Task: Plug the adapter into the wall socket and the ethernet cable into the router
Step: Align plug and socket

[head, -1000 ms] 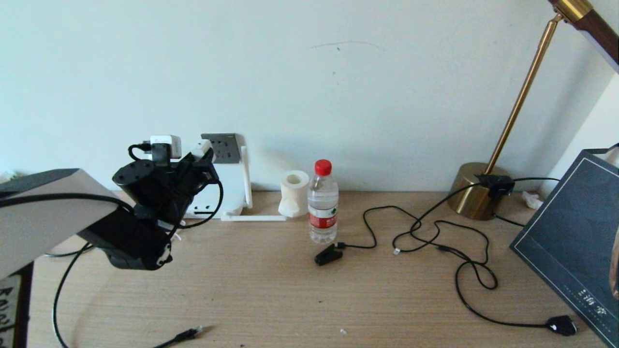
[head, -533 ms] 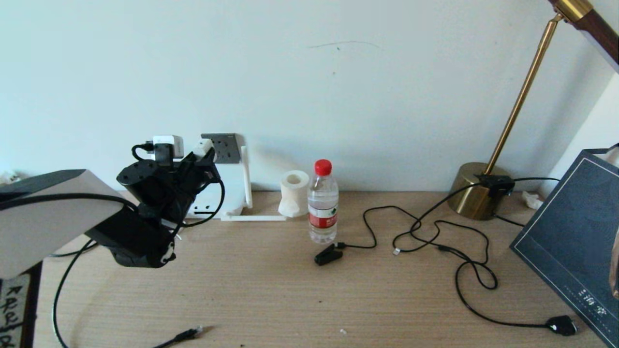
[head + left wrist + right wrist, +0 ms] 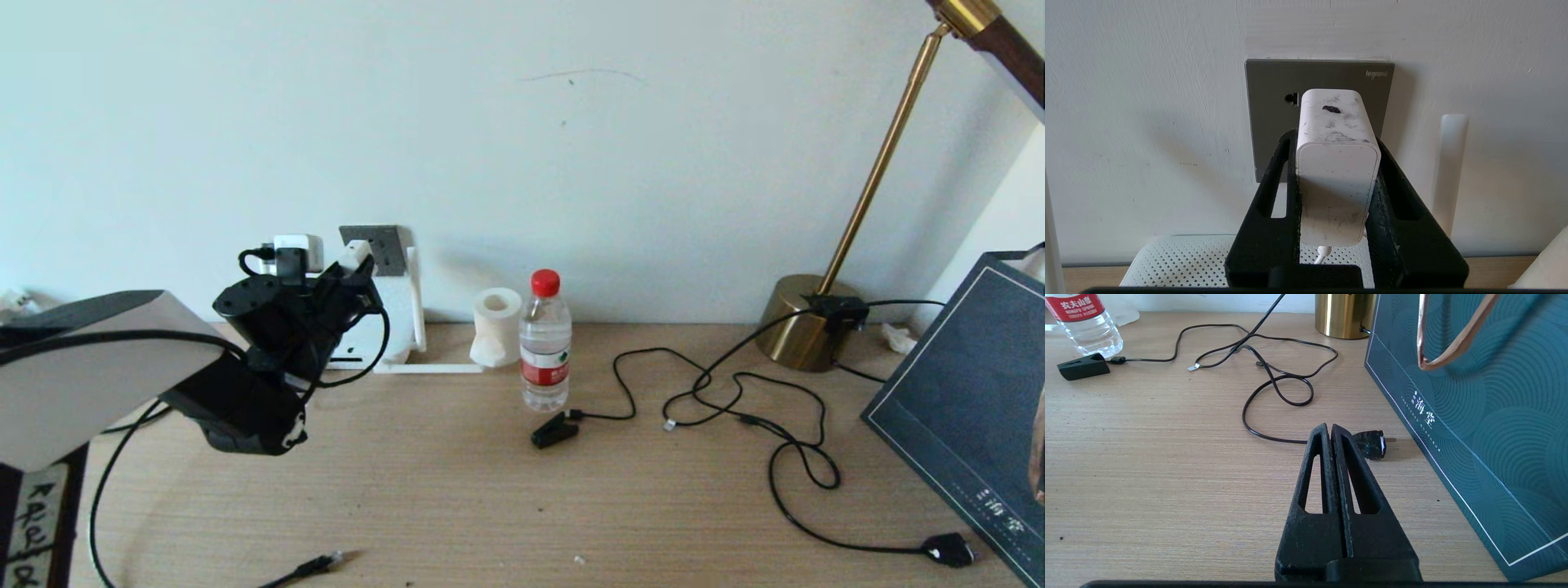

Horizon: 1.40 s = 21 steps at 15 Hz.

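My left gripper point(image 3: 1336, 139) is shut on the white adapter point(image 3: 1337, 163), held level with its front end pointing at the dark grey wall socket point(image 3: 1271, 122). Its prongs are hidden, so I cannot tell whether they touch the plate. In the head view the adapter point(image 3: 354, 253) overlaps the socket's lower left part. The white router point(image 3: 1175, 261) lies below the socket, one antenna point(image 3: 1449, 171) upright beside it. The ethernet cable's plug point(image 3: 324, 563) lies at the table's front left. My right gripper point(image 3: 1329, 430) hangs shut and empty over the table.
A water bottle point(image 3: 545, 343) and paper roll point(image 3: 496, 320) stand right of the router. A black clip on thin wire point(image 3: 553, 430), a brass lamp base point(image 3: 804, 322), a chunky black plug point(image 3: 947, 549) and a teal bag point(image 3: 963, 408) occupy the right side.
My left arm has carried the adapter to the right and toward the wall, closer to the socket. Nothing else on the table has moved.
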### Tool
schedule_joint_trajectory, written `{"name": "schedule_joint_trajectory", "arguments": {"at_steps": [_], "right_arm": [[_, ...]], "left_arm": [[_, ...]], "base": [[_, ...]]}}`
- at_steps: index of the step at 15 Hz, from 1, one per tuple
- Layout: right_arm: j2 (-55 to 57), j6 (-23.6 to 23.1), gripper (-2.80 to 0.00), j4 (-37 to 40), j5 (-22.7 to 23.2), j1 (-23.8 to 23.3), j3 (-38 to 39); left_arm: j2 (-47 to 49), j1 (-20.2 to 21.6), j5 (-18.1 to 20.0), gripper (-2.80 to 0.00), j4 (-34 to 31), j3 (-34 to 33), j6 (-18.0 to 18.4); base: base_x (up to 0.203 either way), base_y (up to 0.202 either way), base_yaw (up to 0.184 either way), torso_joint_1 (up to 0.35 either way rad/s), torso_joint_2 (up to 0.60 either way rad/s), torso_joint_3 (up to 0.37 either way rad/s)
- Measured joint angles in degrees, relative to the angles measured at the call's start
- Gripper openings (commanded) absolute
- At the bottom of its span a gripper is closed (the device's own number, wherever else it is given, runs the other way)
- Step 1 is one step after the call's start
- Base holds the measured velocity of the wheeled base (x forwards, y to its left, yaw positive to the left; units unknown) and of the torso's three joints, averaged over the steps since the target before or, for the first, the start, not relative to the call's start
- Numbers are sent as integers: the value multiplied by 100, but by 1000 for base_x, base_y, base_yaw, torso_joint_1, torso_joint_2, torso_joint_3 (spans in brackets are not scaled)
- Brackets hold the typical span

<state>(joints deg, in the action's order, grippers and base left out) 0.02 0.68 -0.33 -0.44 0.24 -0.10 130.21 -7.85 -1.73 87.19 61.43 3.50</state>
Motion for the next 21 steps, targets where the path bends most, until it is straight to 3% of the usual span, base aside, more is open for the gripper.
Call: {"name": "schedule_joint_trajectory", "arguments": {"at_steps": [21], "right_arm": [[0,0,-280,2,0,0,0]], "left_arm": [[171,17,-52,-280,-9,106,-2]], "base": [[0,0,0,0,0,0]]}}
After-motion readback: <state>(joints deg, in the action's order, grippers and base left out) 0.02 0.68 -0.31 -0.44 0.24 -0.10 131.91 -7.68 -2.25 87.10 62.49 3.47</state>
